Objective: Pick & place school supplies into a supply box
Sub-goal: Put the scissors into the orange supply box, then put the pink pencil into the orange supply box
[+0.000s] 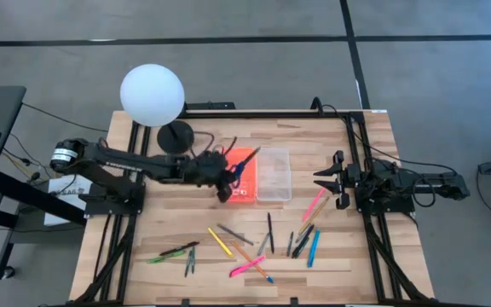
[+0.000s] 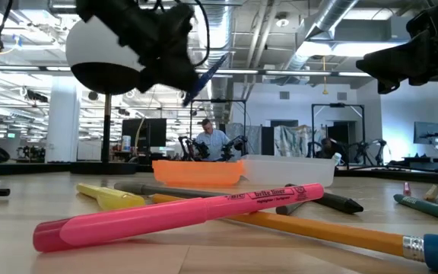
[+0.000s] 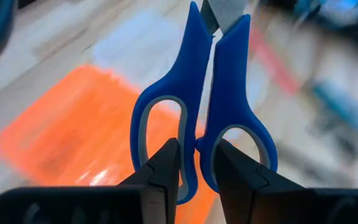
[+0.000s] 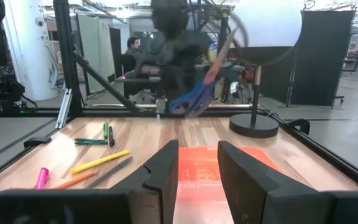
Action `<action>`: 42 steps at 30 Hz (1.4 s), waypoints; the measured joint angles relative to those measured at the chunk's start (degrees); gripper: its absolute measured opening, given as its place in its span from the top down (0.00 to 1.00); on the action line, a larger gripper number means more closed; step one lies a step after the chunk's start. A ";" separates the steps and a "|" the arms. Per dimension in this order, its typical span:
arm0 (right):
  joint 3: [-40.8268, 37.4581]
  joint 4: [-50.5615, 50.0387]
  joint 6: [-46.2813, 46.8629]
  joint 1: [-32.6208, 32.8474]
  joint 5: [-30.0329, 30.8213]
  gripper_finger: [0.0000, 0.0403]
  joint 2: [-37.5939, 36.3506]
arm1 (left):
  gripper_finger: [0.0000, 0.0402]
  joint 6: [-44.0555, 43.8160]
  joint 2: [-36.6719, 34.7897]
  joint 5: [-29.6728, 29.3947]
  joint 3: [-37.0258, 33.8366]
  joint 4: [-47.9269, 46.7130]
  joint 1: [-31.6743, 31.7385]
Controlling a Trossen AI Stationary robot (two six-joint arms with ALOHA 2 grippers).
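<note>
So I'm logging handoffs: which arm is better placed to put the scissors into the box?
The left. Its end effector already grips the scissors above the supply box, over its orange lid. The right end effector waits beside the box, open and empty.

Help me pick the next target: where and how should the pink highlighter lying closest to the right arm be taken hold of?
Grip the pink highlighter at mid-barrel, coming straight down with the right tool turned so its fingers close across the barrel. It lies flat and diagonal on the table, its upper half free; pens crowd its lower end.
</note>
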 joint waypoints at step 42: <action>0.02 -2.51 0.00 0.09 -0.10 0.73 0.00 | 0.67 -20.50 29.51 12.88 21.57 1.42 5.09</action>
